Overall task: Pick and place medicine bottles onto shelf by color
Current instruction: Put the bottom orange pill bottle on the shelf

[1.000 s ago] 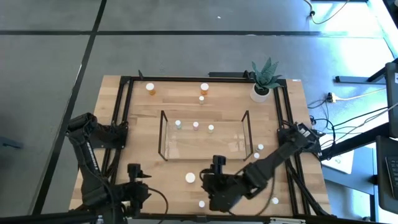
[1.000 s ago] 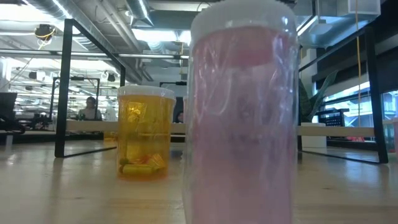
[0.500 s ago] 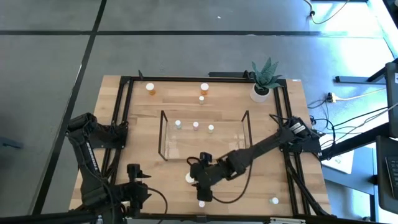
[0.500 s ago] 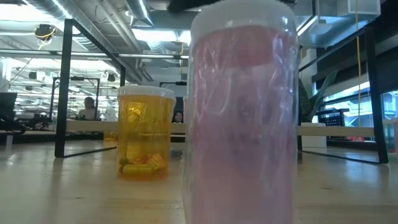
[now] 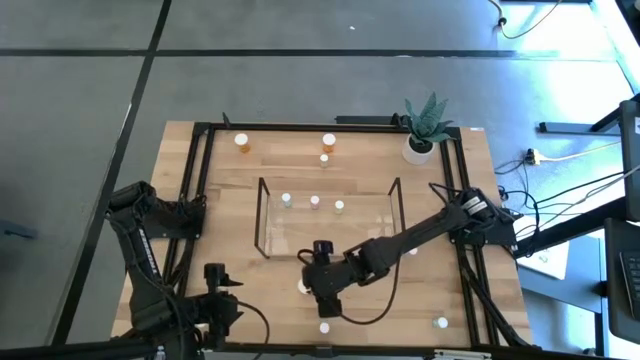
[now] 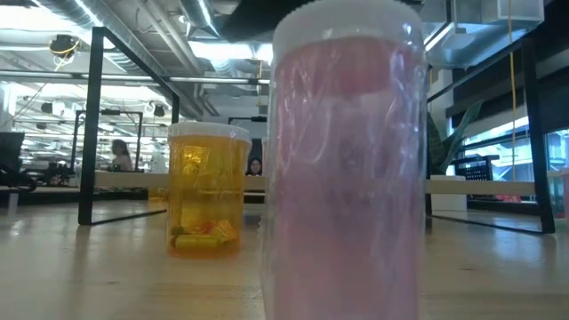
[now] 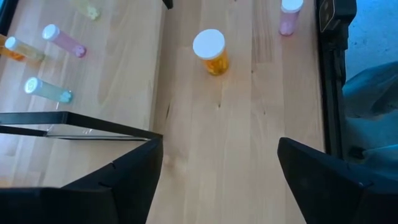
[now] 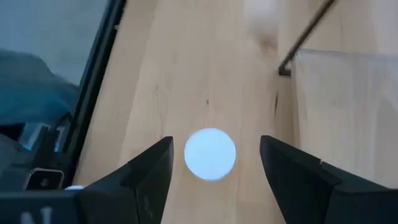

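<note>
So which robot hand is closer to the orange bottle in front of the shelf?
The right. The right gripper hangs open directly above that orange bottle, its fingers either side of the white cap. The left gripper waits open, well off to the bottle's side near the table's front edge.

White bottle cap (image 8: 210,154) between open right pincer (image 8: 214,168) fingers.

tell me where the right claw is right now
In the high view the right claw hangs open over a white-capped bottle on the table's near side, just in front of the clear shelf.
</note>
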`<state>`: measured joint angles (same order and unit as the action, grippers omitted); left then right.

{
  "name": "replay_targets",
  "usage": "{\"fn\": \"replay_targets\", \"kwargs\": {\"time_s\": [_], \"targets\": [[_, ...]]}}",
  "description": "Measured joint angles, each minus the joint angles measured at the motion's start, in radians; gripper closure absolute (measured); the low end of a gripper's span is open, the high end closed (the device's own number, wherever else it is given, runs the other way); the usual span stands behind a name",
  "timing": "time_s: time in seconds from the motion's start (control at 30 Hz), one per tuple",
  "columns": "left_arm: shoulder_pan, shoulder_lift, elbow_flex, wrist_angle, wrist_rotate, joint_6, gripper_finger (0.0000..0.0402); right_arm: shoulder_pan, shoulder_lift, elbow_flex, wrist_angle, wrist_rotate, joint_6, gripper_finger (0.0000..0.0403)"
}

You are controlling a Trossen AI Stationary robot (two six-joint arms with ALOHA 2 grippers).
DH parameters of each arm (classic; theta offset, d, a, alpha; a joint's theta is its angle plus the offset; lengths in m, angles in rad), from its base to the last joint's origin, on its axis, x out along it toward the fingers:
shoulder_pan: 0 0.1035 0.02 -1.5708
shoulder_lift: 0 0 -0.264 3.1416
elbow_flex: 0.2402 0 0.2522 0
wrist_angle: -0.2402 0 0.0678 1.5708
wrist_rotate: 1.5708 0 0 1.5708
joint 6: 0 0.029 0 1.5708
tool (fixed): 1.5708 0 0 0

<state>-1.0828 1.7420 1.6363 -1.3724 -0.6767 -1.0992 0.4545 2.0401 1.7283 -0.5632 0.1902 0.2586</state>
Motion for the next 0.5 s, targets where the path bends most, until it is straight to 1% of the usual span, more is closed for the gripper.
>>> {"fn": "replay_targets", "kwargs": {"time_s": [0.1, 0.17, 0.3, 0.5], "targets": [[0.0, 0.0, 0.0, 0.0, 0.0, 0.002, 0.009, 0.003, 0.016, 0.001, 0.04, -0.001, -0.065, 0.0162], [0.0, 0.0, 0.0, -0.001, -0.001, 0.006, 0.0088, 0.004, 0.02, 0.0, 0.033, -0.008, -0.104, 0.0162], [0.0, 0.0, 0.0, -0.004, -0.044, 0.008, 0.0091, 0.005, 0.021, 0.0, 0.042, -0.002, -0.11, 0.0162], [0.003, 0.0, 0.0, -0.005, -0.046, 0.017, 0.0088, 0.005, 0.021, 0.0, 0.043, 0.0, -0.107, 0.0162]]}}
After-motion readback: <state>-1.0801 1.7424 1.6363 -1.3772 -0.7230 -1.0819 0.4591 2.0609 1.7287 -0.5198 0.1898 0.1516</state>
